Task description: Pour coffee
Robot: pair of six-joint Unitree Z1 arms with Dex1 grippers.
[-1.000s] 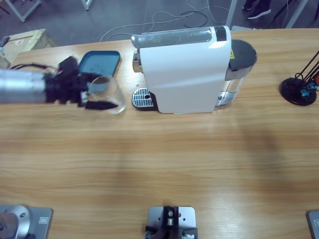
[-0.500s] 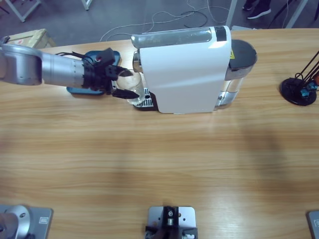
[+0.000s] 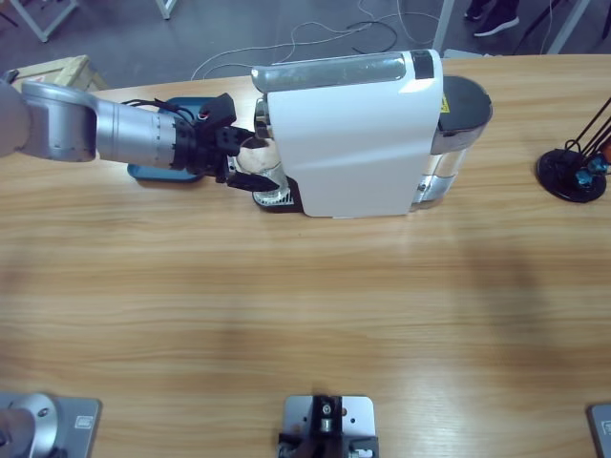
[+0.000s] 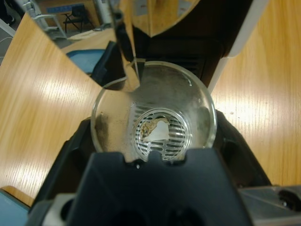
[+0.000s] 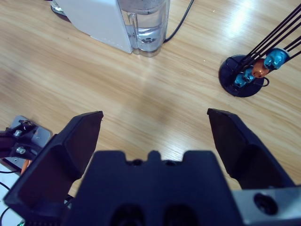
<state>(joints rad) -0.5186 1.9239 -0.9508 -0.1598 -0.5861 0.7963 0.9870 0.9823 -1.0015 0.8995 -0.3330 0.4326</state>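
Note:
A clear glass cup (image 3: 260,158) is held in my left gripper (image 3: 248,164), whose jaws are shut on its sides. The cup is at the drip grate (image 3: 270,194), under the spout end of the white coffee machine (image 3: 353,134). In the left wrist view I look down into the glass (image 4: 155,94) and see the grate (image 4: 157,134) through its bottom, with a small brownish patch there. I cannot tell whether that patch is coffee. My right gripper (image 5: 155,117) is open over bare table, holds nothing, and is out of the high view.
A blue tray (image 3: 151,173) lies left of the machine, partly under my left arm. The machine's water tank (image 5: 143,23) is at its right end. A black stand with thin rods (image 3: 571,175) is at the far right, and its base (image 5: 244,77) shows in the right wrist view.
My left arm carried the glass rightwards and away from the table's front, from beside the blue tray to the drip grate under the spout.

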